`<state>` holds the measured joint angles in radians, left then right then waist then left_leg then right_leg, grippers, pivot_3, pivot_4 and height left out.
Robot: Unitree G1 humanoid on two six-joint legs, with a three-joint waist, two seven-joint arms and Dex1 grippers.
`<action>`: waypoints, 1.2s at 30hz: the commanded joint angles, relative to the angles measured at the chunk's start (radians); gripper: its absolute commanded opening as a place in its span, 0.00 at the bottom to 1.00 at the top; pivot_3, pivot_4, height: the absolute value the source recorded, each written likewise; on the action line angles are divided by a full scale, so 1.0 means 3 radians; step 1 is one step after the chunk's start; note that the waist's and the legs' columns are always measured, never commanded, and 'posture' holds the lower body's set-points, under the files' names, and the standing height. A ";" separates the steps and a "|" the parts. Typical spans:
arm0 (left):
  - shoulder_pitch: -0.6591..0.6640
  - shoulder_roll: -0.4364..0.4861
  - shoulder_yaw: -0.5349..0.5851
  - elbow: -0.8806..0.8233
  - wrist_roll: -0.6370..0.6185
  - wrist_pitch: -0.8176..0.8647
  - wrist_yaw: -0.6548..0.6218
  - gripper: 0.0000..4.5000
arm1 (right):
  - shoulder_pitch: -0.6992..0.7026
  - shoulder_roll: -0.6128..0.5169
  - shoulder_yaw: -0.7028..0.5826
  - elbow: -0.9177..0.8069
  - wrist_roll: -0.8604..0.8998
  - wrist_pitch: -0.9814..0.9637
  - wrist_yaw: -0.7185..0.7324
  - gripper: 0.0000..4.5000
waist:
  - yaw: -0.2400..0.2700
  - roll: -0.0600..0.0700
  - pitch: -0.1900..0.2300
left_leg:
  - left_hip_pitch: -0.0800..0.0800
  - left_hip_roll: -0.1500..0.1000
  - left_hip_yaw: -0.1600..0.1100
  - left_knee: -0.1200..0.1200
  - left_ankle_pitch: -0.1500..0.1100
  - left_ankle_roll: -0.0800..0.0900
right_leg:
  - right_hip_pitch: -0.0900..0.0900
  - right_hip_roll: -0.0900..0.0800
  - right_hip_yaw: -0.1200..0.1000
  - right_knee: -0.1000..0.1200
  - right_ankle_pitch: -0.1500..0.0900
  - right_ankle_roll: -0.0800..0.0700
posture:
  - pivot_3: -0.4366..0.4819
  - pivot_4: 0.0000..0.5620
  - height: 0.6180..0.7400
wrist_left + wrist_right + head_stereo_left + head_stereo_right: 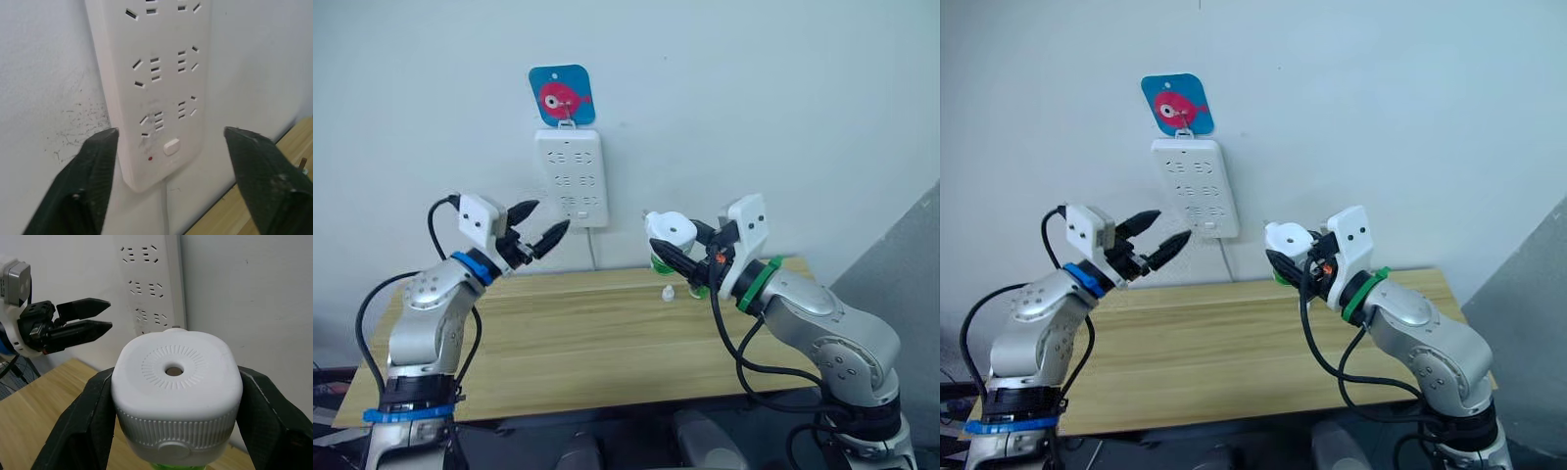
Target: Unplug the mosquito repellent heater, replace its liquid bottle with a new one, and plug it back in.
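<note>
Right gripper point(173, 426) is the closest thing going: both black fingers are clamped on the sides of the mosquito repellent heater point(176, 391), domed face with its little centre hole pointing up at the wrist camera, a bit of green bottle point(176, 466) peeking out underneath. So the heater is off the wall, held up above the far right part of the wooden table point(587, 343), a little right of and below the power strip point(572, 176) hanging on the wall under a blue fish tag point(561, 94).

Left gripper point(536, 227) has its fingers spread apart with nothing between them, aimed at the lower sockets of the strip and close to it.

What worries me:
- Grip is on smooth rounded plastic, so if the bottle gets twisted the heater could rotate or squirt out of the fingers.
- Can only just see the prongs, so lining them up with a socket later looks like guesswork; a tilted approach could just shove the strip, which seems to hang from one hook.
- A small white bit point(668, 293) sits on the table near the right gripper, easy to knock off the edge.
</note>
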<state>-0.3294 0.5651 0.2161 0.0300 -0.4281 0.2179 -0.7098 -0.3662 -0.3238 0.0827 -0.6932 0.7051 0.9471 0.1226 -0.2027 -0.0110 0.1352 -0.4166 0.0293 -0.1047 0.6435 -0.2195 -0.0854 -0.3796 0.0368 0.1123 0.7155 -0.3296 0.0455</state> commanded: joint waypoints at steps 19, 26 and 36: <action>-0.1075 0.0282 -0.0195 0.1349 0.0246 -0.0092 -0.0748 0.72 | -0.0062 0.0096 0.0054 -0.0158 -0.0107 -0.0084 0.0051 0.67 | 0.0019 -0.0001 0.0001 | -0.0002 0.0000 -0.0003 -0.0001 0.0000 0.0000 | -0.0002 0.0000 -0.0003 0.0001 0.0000 0.0000 | 0.26 0.17 0.76; -0.1376 0.0278 -0.0263 0.1756 0.0384 -0.0230 -0.0900 0.72 | -0.0042 0.0104 0.0065 -0.0180 -0.0123 -0.0091 0.0050 0.67 | 0.0015 -0.0001 0.0001 | -0.0002 0.0000 -0.0003 -0.0001 0.0000 0.0000 | -0.0002 0.0000 -0.0003 0.0001 0.0000 0.0000 | 0.25 0.16 0.76; -0.1549 0.0338 -0.0425 0.1879 0.0382 0.0110 -0.1416 0.72 | -0.0058 0.0089 0.0103 -0.0192 -0.0146 -0.0080 0.0142 0.67 | -0.0001 -0.0001 0.0001 | -0.0004 0.0000 -0.0005 -0.0001 0.0000 0.0000 | -0.0003 0.0000 -0.0006 0.0001 0.0000 0.0000 | 0.24 0.14 0.76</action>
<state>-0.7582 0.6437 0.0830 0.6034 -0.3072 0.2442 -1.1138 -0.3662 -0.2975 0.1135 -0.7010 0.6578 0.9471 0.1522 -0.2032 -0.0114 0.1355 -0.4178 0.0293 -0.1062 0.6433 -0.2195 -0.0854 -0.3804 0.0367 0.1106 0.7159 -0.3296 0.0455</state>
